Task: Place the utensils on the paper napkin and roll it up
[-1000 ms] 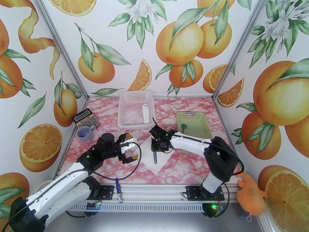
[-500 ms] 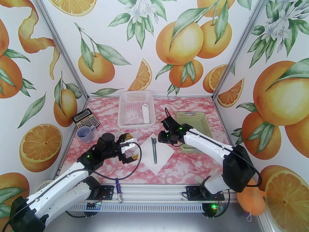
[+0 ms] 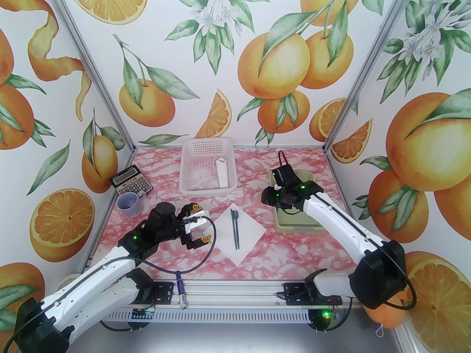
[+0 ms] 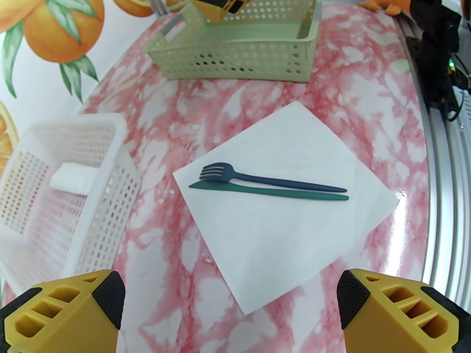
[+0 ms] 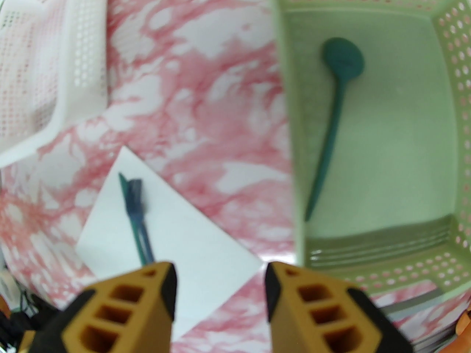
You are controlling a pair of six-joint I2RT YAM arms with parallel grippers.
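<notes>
The white paper napkin (image 3: 247,234) lies as a diamond on the pink marbled table. Two utensils rest side by side on it, a dark blue fork (image 4: 272,181) and a teal knife (image 4: 272,192), both also in the top view (image 3: 234,228). A teal spoon (image 5: 335,123) lies in the pale green basket (image 3: 294,226). My right gripper (image 3: 265,198) (image 5: 220,289) hovers open by the basket's left rim, with nothing between its fingers. Left of the napkin, my left gripper (image 3: 201,223) (image 4: 232,300) stands wide open and holds nothing.
A white mesh basket (image 3: 208,169) with a folded white piece (image 3: 222,173) stands at the back. A calculator (image 3: 131,184) and a lilac mug (image 3: 128,202) sit at the left. A marker pen (image 3: 181,289) lies on the front rail, and an orange plush (image 3: 382,309) sits at the front right.
My right gripper has opened and moved off the napkin, back and right to the green basket. Fork and knife now lie free on the napkin. The left arm has stayed still.
</notes>
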